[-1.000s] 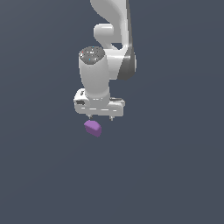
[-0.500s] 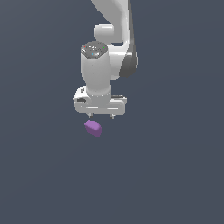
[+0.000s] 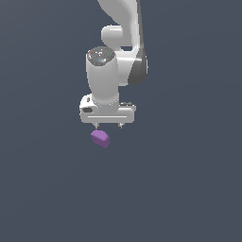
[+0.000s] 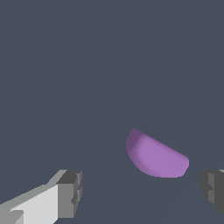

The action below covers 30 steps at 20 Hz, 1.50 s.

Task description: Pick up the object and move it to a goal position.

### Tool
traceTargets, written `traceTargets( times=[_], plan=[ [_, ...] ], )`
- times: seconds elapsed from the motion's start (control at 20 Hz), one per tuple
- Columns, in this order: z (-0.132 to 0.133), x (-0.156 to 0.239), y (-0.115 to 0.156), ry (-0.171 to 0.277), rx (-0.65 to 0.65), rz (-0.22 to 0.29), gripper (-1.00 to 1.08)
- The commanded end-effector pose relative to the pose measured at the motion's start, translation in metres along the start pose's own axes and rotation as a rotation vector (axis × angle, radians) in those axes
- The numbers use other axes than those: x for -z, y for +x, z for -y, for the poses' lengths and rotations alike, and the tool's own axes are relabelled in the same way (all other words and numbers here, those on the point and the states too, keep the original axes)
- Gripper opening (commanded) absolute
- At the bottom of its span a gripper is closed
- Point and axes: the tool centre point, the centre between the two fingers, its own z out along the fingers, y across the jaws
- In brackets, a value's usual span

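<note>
1. You see a plain, dark grey-blue surface (image 3: 189, 189) filling both views; no edges, walls or room features can be made out.
2. You can read no brand, label or writing anywhere.
3. The white claw (image 3: 108, 126) points downward with its fingers (image 4: 70, 192) spread apart, gripping nothing.
4. The purple object (image 3: 100, 138) sits just below the claw in the exterior view. In the wrist view, it (image 4: 156, 155) lies between the two fingertips, touching neither.
</note>
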Motion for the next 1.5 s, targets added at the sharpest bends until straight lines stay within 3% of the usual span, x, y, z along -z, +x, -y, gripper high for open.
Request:
traceTargets(
  times=[0.0, 1.45],
  plan=[
    [-0.002, -0.002, -0.001, 0.000, 0.031, 0.001, 1.00],
    [-0.035, -0.049, -0.020, 0.005, 0.702, 0.016, 1.00]
  ],
)
